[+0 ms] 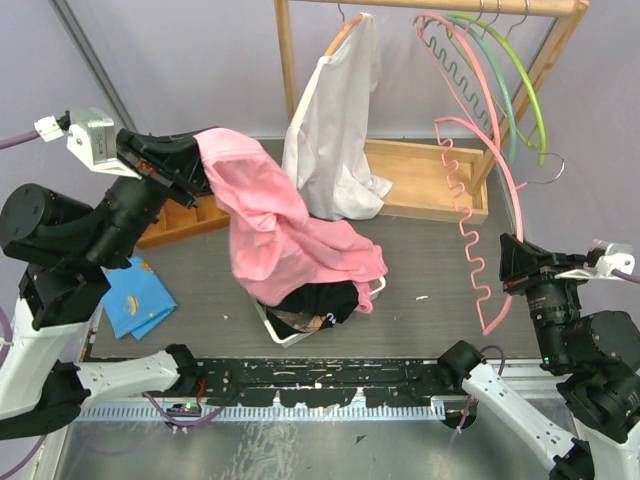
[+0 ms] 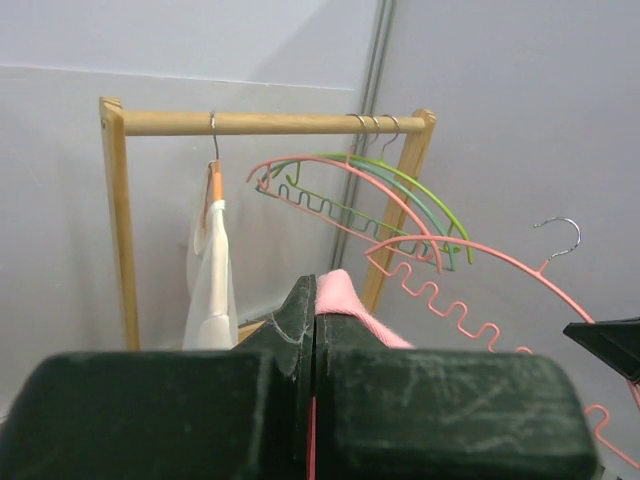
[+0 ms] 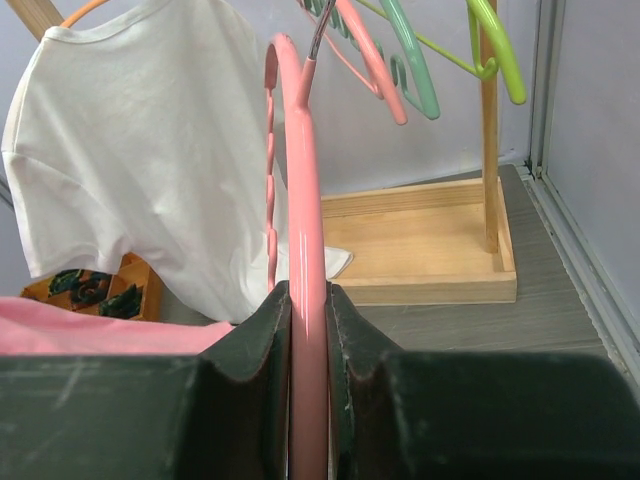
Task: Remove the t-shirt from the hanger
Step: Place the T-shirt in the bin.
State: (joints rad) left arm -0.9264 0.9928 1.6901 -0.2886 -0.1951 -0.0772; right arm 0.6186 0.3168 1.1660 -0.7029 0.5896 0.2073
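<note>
The pink t-shirt (image 1: 275,235) hangs from my left gripper (image 1: 195,165), which is shut on its top edge, raised at the left. The cloth drapes down onto a basket. It shows between the fingers in the left wrist view (image 2: 345,300). The pink wire hanger (image 1: 470,235) is bare and held upright at the right. My right gripper (image 1: 507,270) is shut on its lower end. In the right wrist view the hanger's bar (image 3: 307,200) runs up between the closed jaws of my right gripper (image 3: 308,300).
A white t-shirt (image 1: 330,140) hangs on an orange hanger from the wooden rack (image 1: 290,60). Pink and green empty hangers (image 1: 500,70) hang at its right end. A white basket (image 1: 275,325) holds black clothes (image 1: 315,300). A blue cloth (image 1: 135,297) lies at the left.
</note>
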